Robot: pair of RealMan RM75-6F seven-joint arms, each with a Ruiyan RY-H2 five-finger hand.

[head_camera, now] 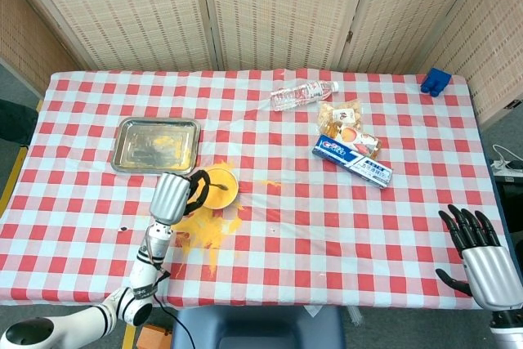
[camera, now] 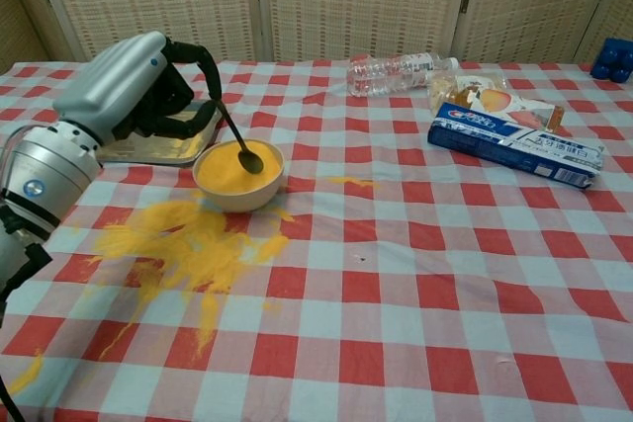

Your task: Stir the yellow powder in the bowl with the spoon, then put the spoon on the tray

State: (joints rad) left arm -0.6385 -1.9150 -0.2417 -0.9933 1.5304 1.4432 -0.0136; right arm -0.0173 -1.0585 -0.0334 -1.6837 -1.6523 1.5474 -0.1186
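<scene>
Over the near-left part of the table, the spoon (camera: 235, 141) hangs slanted with its dark head just above the yellow powder (camera: 235, 171) in the bowl (camera: 237, 189), its thin handle pinched high up by the fingers (camera: 203, 71) of the left hand (camera: 127, 86). It looks light, thin and stiff, probably smooth metal, so it could swivel or slip in a fingertip pinch; the upper handle, where it is taken now, seems the sensible place, since that keeps the fingers clear of the powder.

That powder is loose and fine and will likely spill at any quick flick. A broad yellow spill (camera: 183, 240) already lies on the checked cloth (camera: 415, 274) in front of the bowl, with a smaller smear (camera: 348, 182) to its right. The bowl itself is small and probably light, so I judge that a push against its wall could slide or tip it; gentle circles suit it better.

To the left of the bowl and a little behind it sits the metal tray (head_camera: 155, 145), flat and shallow, with yellow dust on it. The spoon is likely to clink and slide there, so laying it down low seems best.

At the table's near-right edge the right hand (head_camera: 478, 255) rests idle, fingers spread and holding nothing. Farther back lie a clear bottle (camera: 401, 72), a snack packet (camera: 490, 101), a toothpaste box (camera: 514, 150) and a blue object (head_camera: 435, 80).
</scene>
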